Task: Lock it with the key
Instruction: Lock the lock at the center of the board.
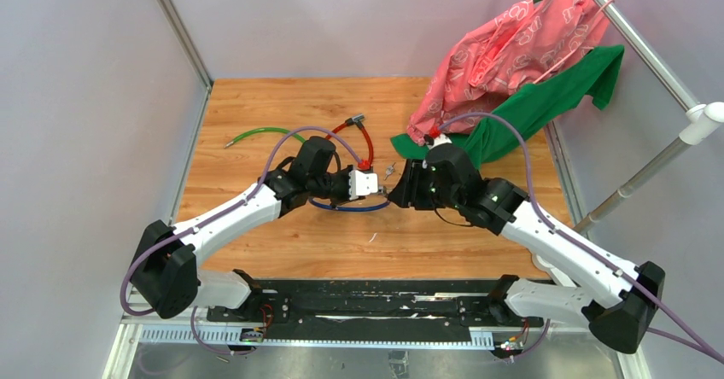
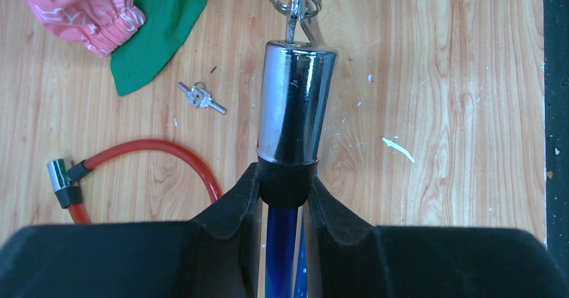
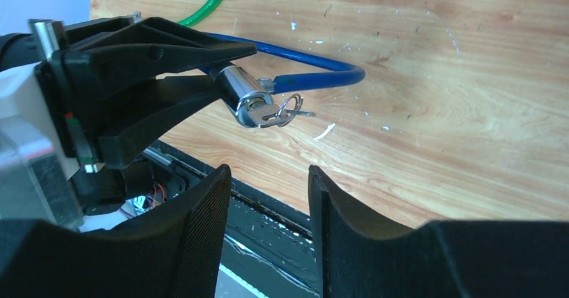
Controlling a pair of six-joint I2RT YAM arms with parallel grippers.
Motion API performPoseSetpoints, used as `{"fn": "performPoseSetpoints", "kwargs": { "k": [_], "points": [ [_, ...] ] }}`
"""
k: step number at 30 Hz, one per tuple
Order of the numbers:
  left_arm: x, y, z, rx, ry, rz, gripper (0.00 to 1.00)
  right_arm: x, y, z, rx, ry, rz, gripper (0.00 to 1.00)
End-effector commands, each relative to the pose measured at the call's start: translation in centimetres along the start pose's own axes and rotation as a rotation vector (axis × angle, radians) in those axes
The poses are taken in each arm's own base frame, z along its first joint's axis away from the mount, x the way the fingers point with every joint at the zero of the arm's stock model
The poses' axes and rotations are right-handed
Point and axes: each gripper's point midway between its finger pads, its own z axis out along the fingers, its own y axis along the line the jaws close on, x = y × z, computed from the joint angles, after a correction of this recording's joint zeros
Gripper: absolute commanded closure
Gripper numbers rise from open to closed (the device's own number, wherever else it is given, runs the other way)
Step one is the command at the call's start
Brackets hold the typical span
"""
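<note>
A red cable (image 1: pixel 369 144) lies curved on the wooden table (image 1: pixel 282 251), and its silver cylinder end (image 2: pixel 58 173) wears a black collar. To its left, apart from it, a green cable (image 1: pixel 260 132) arcs toward the table's left edge. At the far right corner a pink printed garment (image 1: pixel 512 42) is heaped over a green garment (image 1: pixel 546 97) (the pink one's elastic cuff (image 2: pixel 111 23) shows in the left wrist view). A small white scrap (image 2: pixel 399 149) lies on bare wood. A grey pole (image 1: pixel 636 183) with a white fitting (image 1: pixel 707 119) stands off the right side.
</note>
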Motion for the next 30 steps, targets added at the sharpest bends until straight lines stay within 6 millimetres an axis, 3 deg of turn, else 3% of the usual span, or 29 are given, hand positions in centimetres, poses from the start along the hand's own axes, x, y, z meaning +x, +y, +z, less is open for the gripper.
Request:
{"fn": "performPoseSetpoints", "kwargs": {
  "k": [1, 5, 10, 12, 16, 23, 30],
  "points": [
    [1.7, -0.5, 0.1, 0.010, 0.060, -0.031, 1.00, 0.4, 0.2, 0.7, 0.013, 0.039, 0.092, 0.52],
    [1.5, -0.5, 0.1, 0.009, 0.052, -0.031, 1.00, 0.1, 0.9, 1.0, -0.026, 0.027, 0.064, 0.50],
    [1.4, -0.9, 0.1, 0.020, 0.049, -0.032, 1.00, -0.4, 1.0, 1.5, -0.071, -0.041, 0.057, 0.37],
    [1.2, -0.9, 0.2, 0.017, 0.047, -0.031, 1.00, -0.5, 0.8, 1.7, -0.073, -0.055, 0.067, 0.38],
    [1.2, -0.8, 0.4, 0.023, 0.050, -0.029, 1.00, -0.7, -0.4, 2.1, -0.012, -0.061, 0.107, 0.51],
    [1.4, -0.8, 0.4, 0.024, 0.061, -0.021, 1.00, -1.5, -0.9, 0.6, 0.025, -0.091, 0.119, 0.50],
    [1.5, -0.8, 0.4, 0.026, 0.063, -0.021, 1.00, -1.2, -0.5, 1.3, 0.031, -0.048, 0.116, 0.50]
  ]
}}
